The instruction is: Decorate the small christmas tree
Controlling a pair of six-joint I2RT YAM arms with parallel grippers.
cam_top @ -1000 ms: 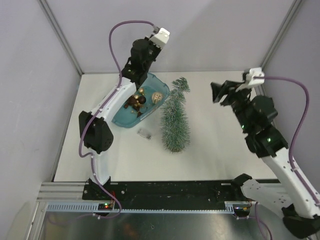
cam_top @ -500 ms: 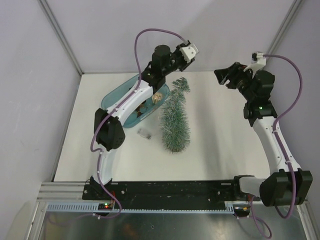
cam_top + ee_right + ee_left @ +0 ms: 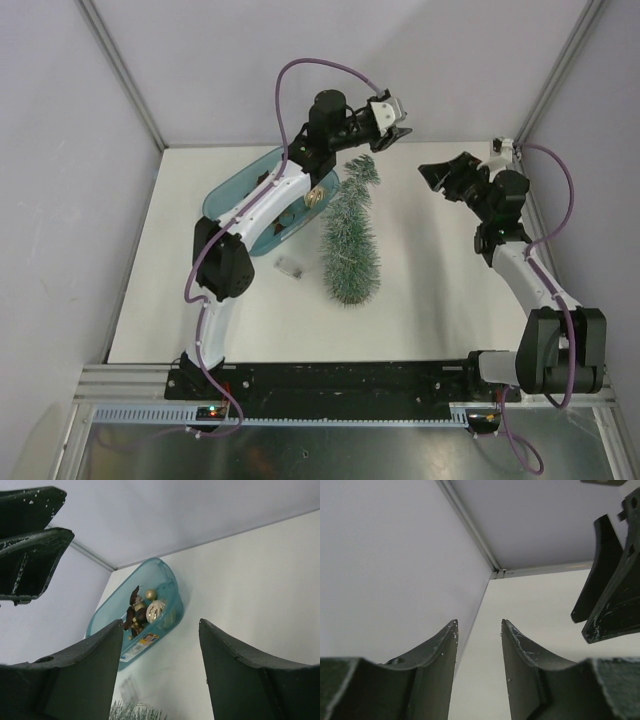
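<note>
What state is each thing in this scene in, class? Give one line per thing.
small christmas tree: bare, nothing hung on it.
teal tub: open-topped, holding ornaments.
ornaments: lying in the tub.
left fingers: apart, nothing between them.
right fingers: apart, nothing between them.

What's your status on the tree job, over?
Left gripper open, empty. Right gripper open, empty. Small christmas tree bare; ornaments sit in teal tub. Nothing blocks the tree.
</note>
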